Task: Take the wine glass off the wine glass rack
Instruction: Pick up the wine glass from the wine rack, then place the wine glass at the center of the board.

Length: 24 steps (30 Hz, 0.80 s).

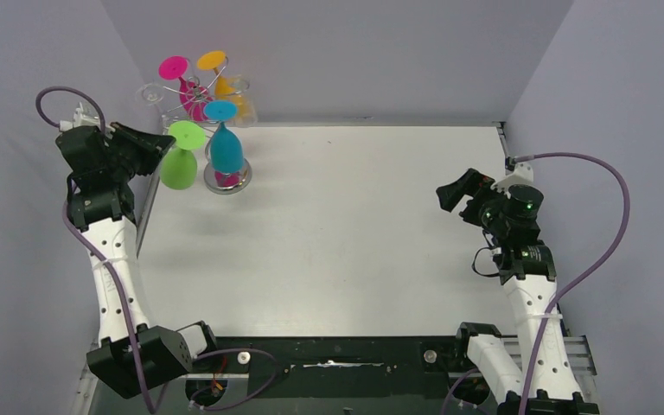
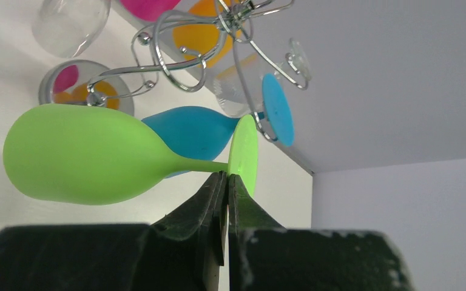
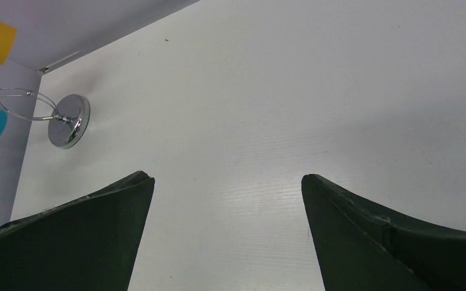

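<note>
left gripper: pinched shut on the stem of the green wine glass, right by its foot
green wine glass: hangs bowl-down at the left side of the wine glass rack, just beside the blue glass; its foot is clear of the scroll arms
step: I judge the grasp made, lift-off in hand
next: I'd carry the glass away from the rack and down to the table, without tipping the rack
right gripper: jaws wide, holding nothing, above the table, well apart from the rack
</note>
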Tool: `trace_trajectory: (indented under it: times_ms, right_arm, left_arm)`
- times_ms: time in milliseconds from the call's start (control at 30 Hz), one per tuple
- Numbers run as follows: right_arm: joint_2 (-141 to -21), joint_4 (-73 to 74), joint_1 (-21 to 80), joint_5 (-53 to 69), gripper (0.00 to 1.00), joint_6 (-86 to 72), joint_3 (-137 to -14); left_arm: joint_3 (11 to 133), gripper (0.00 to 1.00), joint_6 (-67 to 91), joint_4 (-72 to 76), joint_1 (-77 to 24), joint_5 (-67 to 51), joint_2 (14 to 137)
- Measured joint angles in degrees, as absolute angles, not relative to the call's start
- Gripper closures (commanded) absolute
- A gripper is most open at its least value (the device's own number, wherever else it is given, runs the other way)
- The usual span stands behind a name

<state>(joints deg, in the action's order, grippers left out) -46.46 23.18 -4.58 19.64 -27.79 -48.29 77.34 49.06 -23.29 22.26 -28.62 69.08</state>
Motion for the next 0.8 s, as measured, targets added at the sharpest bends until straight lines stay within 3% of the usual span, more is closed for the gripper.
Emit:
trace_trajectory:
  times_ms: [333,633,800]
  right_arm:
    - [-50.04,20.03,-4.58,22.15,0.02,-30.79,-46.46]
    - [-52.38,10.55,-4.58,32.45,0.02,-35.90,-42.37]
    - [-58.57,-0.12,-2.70,44.58,0.02,-43.18,-40.10]
  left_arm:
    - [71.37,1.00,37.08,-34.20,12.58,-17.52,60.88]
    - [65.45,1.00,23.75,-39.00,-21.50,-17.69,60.58]
    - [63.90,1.00,24.97,-35.79,-30.24,-16.01,63.22]
